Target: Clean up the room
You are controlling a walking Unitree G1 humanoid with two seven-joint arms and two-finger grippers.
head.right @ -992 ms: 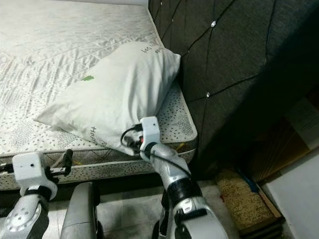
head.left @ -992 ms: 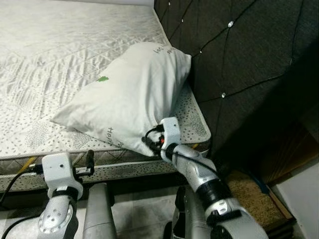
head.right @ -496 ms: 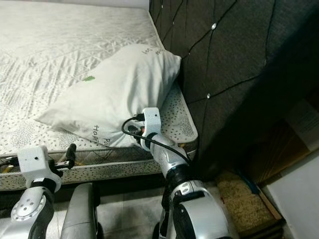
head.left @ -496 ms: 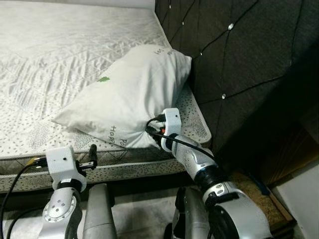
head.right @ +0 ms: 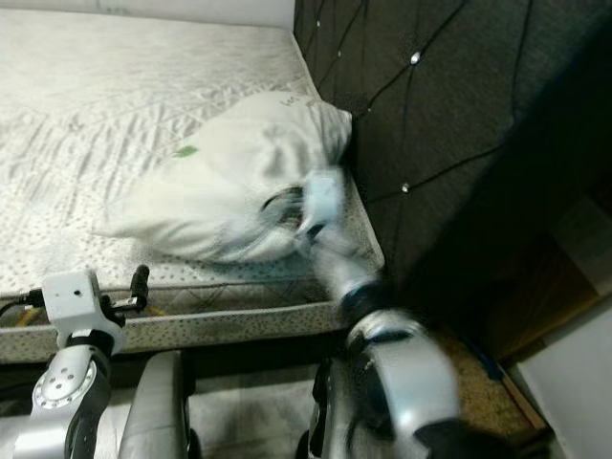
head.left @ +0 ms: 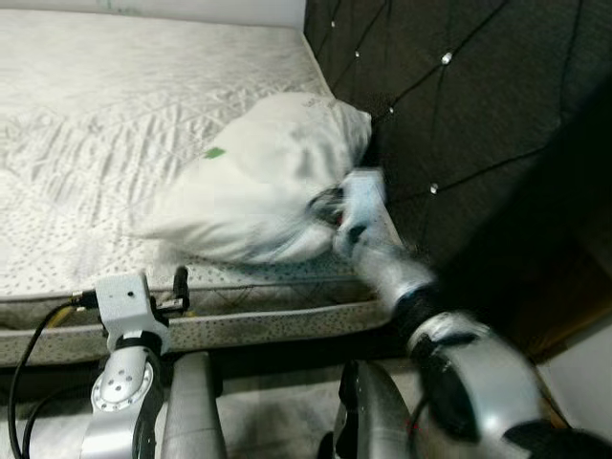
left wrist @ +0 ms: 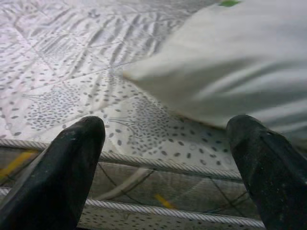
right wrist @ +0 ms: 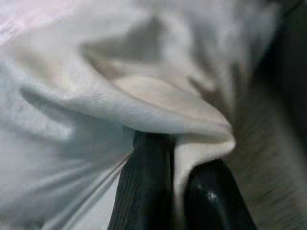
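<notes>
A white pillow with a small green mark lies bunched on the bare mattress, at the corner next to the dark headboard. My right gripper is shut on a fold of the pillow's cloth at its near corner; in the head views the arm is blurred with motion. Low at the front of the bed my left gripper is open, its fingers wide apart and level with the mattress edge, short of the pillow's near-left corner.
The tufted dark headboard stands along the right of the bed. The mattress side with its piped seam faces me. On the floor at the right are a brown mat and a pale panel.
My right arm has swung up and toward the headboard with the pillow's corner, and the pillow has crumpled and shifted closer to the headboard. The left gripper has stayed by the mattress edge.
</notes>
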